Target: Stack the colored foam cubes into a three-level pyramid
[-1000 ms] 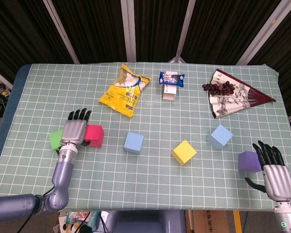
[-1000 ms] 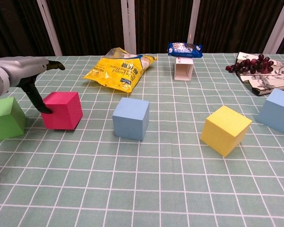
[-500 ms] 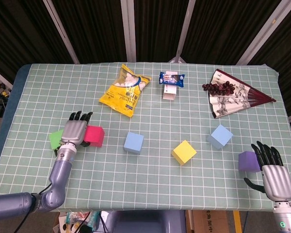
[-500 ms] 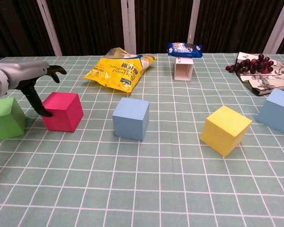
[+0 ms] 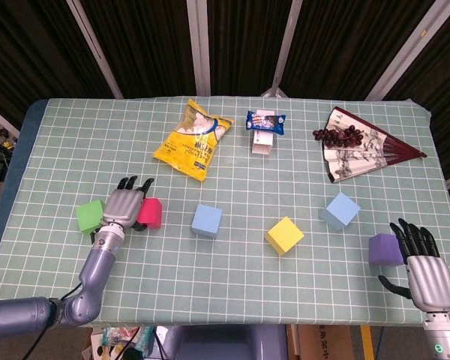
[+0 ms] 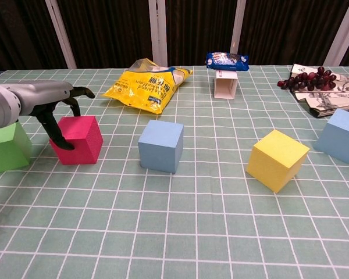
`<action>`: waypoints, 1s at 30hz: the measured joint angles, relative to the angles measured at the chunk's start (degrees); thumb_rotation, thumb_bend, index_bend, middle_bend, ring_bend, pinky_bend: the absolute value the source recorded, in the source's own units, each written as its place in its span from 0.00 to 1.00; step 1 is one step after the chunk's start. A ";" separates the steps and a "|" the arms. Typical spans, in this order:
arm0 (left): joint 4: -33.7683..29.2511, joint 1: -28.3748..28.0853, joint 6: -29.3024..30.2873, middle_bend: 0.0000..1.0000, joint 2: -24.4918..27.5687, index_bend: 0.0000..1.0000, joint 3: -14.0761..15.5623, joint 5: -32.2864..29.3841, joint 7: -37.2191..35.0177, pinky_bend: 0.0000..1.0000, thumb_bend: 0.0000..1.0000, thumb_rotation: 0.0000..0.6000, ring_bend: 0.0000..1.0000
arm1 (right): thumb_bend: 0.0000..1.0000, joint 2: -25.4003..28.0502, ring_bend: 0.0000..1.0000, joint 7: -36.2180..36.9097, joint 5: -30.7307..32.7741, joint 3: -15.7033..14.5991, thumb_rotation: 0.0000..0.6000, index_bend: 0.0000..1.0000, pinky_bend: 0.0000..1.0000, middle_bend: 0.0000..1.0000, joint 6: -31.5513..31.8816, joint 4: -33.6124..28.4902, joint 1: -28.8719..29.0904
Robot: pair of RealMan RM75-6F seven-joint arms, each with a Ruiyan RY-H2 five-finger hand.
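Dark pleated curtains hang behind a tabletop (image 5: 232,292) covered in a green cloth with a white grid.

The left robot hand (image 5: 126,207) reaches over the pink foam cube (image 5: 151,213) from the left; in the chest view its thumb presses down against the cube's left front edge while a finger reaches down behind the far side, so the cube sits within the grasp but rests on the cloth. Just to the left of that hand lies the green foam cube (image 6: 7,147), apart from the pink one.

Near the middle stands a light blue foam cube (image 5: 207,220), and to its right a yellow foam cube (image 5: 284,235), turned at an angle. Further right is a second light blue foam cube (image 5: 340,211). The purple foam cube (image 5: 385,249) lies near the right front corner, with the right robot hand (image 5: 424,270) just beside it, fingers spread and holding nothing.

Along the far side lie a yellow snack bag (image 5: 194,141), a blue biscuit packet (image 5: 265,121) resting atop a small white box (image 6: 226,84), and a paper fan (image 5: 364,151) with a bunch of dark grapes (image 5: 338,136) on it.
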 measured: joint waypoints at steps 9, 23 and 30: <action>-0.78 -0.29 0.55 0.37 -0.02 0.00 0.59 1.13 -0.80 0.00 0.36 1.00 0.02 | 0.17 0.03 0.00 0.05 0.06 0.02 1.00 0.00 0.00 0.00 -0.03 -0.07 -0.02; -3.47 -4.26 -0.26 0.37 -0.29 0.00 -0.69 0.73 1.18 0.00 0.36 1.00 0.02 | 0.17 0.35 0.00 0.91 1.62 0.61 1.00 0.00 0.00 0.00 -0.65 -0.30 0.08; -2.03 -7.04 -1.71 0.37 -1.70 0.00 -1.69 -2.48 2.34 0.00 0.36 1.00 0.02 | 0.17 0.47 0.00 1.09 2.27 0.65 1.00 0.00 0.00 0.00 -1.10 -0.69 0.08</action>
